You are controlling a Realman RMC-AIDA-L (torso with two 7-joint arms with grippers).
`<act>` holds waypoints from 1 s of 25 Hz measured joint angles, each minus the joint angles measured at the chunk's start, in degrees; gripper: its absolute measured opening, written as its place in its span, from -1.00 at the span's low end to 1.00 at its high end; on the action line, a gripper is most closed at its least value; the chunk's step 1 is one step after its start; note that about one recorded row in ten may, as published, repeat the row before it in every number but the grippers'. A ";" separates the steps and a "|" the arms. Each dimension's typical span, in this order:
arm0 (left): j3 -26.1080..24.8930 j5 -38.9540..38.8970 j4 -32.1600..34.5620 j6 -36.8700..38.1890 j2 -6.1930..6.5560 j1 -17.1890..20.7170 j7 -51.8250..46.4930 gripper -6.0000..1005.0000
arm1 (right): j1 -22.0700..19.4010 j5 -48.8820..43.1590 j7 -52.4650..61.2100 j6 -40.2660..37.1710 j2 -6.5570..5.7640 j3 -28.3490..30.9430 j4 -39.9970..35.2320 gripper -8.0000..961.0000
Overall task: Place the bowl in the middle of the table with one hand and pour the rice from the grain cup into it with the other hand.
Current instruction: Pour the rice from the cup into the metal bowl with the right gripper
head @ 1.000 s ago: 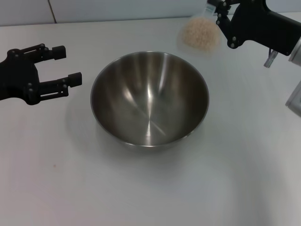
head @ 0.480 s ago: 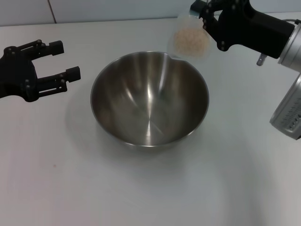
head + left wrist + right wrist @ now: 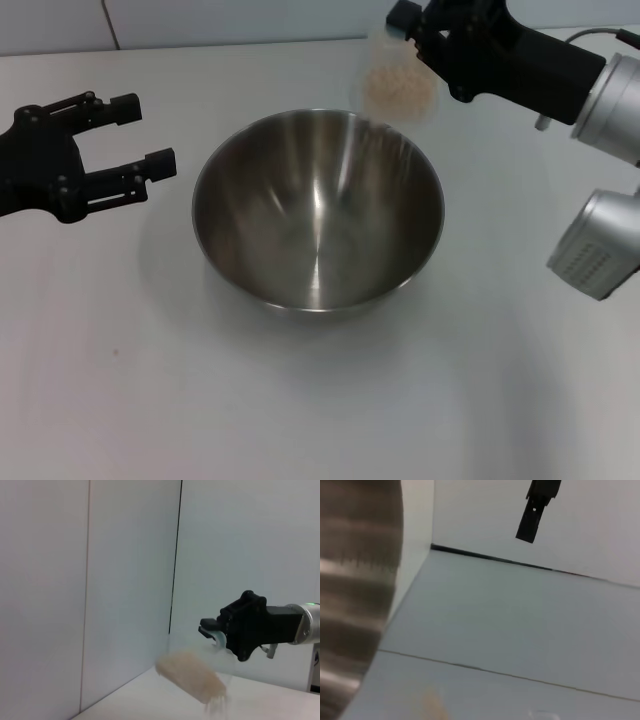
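Now: right gripper [image 3: 415, 38] clamps tilted grain cup [image 3: 392, 75] | left gripper [image 3: 140, 135] apart beside bowl [image 3: 318, 210]

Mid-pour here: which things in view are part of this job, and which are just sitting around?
In the job:
- bowl, mid-table
- grain cup, tilted, held by the right gripper over the bowl's far rim
- rice, starting to spill
- table

Just about:
- left gripper, open, idle beside the bowl

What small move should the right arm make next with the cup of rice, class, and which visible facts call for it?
Probably tip further. The right gripper holds the grain cup tilted at the bowl's far rim; most rice remains in the cup, with a few grains spilling in the left wrist view. The left gripper waits open beside the bowl.
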 joint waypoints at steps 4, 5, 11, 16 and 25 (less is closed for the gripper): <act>0.13 0.11 0.00 0.32 0.02 0.02 0.00 0.54 | -0.26 1.48 -3.61 0.32 0.00 -1.35 -0.02 -0.95; 0.15 0.14 0.00 0.43 0.04 0.02 0.00 0.54 | -0.28 1.50 -4.38 0.54 0.00 -2.28 -0.04 -0.95; 0.15 0.05 0.00 0.94 0.04 0.00 0.00 0.54 | -0.89 1.50 -6.89 0.78 0.00 -3.65 -0.06 -0.94; 0.14 0.12 0.00 1.38 -0.04 -0.03 0.00 0.54 | -1.05 1.50 -9.34 0.86 -0.01 -4.05 -0.06 -0.94; 0.12 0.15 0.00 1.39 -0.05 -0.08 -0.07 0.54 | -1.22 2.45 -14.56 0.87 0.00 -5.08 -0.06 -0.94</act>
